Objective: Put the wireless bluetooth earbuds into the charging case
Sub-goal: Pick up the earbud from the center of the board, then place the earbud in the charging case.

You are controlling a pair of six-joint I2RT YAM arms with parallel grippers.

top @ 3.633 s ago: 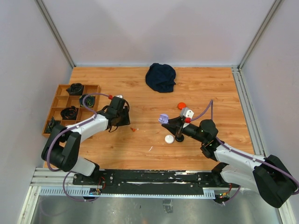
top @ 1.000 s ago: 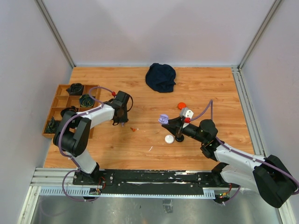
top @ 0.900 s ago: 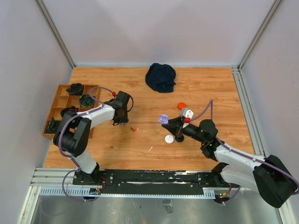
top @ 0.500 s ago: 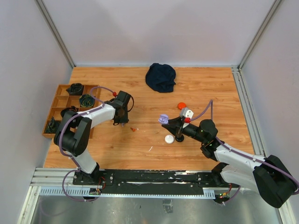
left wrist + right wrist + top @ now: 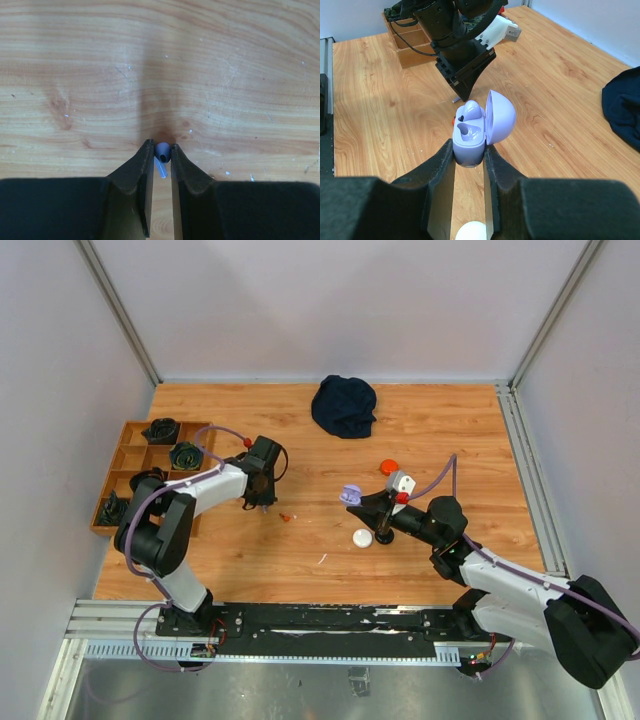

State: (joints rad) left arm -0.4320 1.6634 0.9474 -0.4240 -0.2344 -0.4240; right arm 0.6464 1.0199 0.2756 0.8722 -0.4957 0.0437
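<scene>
Left wrist view: 1 purple earbud [image 5: 162, 151] is pinched shallowly at the tips of the left hand [image 5: 161, 148], against the surface [image 5: 210, 75]; it could be squirted out when lifted.

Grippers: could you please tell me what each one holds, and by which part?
The left gripper pinches an earbud by its round head; the right gripper clamps the open purple charging case by its base's sides.

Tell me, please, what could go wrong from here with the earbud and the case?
The left gripper pinches the purple earbud only at its very fingertips, so it may slip or twist when lifted. The right gripper holds the open purple case by its lower body alone; pressing a bud in could tilt it.
</scene>
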